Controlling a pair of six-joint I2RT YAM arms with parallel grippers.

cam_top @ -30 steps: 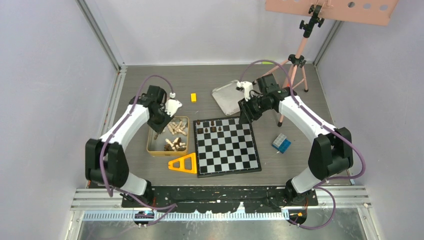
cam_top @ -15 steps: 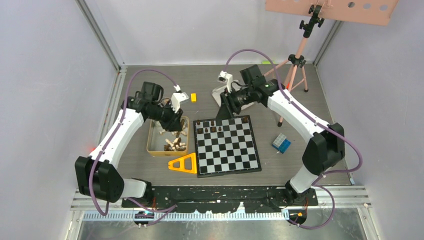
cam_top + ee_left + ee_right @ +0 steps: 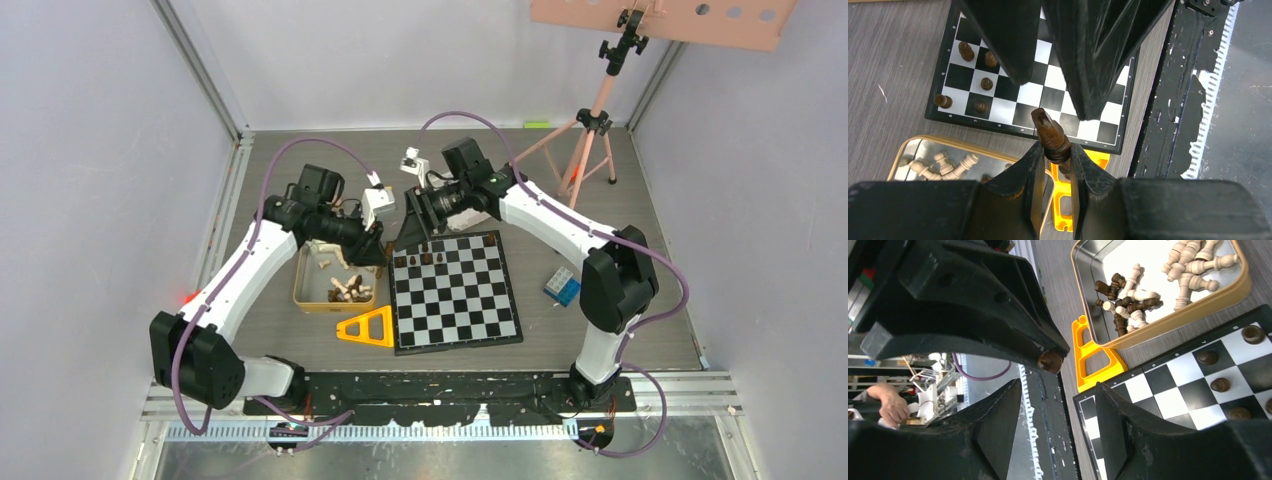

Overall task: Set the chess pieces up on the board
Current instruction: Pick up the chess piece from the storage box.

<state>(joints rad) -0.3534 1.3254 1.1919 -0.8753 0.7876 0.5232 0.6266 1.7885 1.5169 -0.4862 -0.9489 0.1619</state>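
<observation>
My left gripper (image 3: 1055,150) is shut on a dark brown chess piece (image 3: 1050,135), held above the gap between the gold tin (image 3: 943,145) and the board (image 3: 998,95). My right gripper (image 3: 1058,407) is open with nothing between its fingers, and it faces the left gripper (image 3: 383,254) tip to tip. The held piece's head shows just beyond the right fingertips. The right gripper (image 3: 412,232) hangs over the far-left corner of the board (image 3: 455,300). Several dark pieces (image 3: 425,258) stand in the board's far-left squares. Pale and dark pieces (image 3: 1128,295) lie loose in the tin.
An orange triangular frame (image 3: 368,328) lies left of the board, in front of the tin (image 3: 318,302). A blue cube (image 3: 563,286) sits right of the board. A pink tripod (image 3: 590,120) stands at the back right.
Both arms have swung in toward each other above the board's far-left corner. The left one came from over the tin with the dark piece. The right jaws have spread wider.
</observation>
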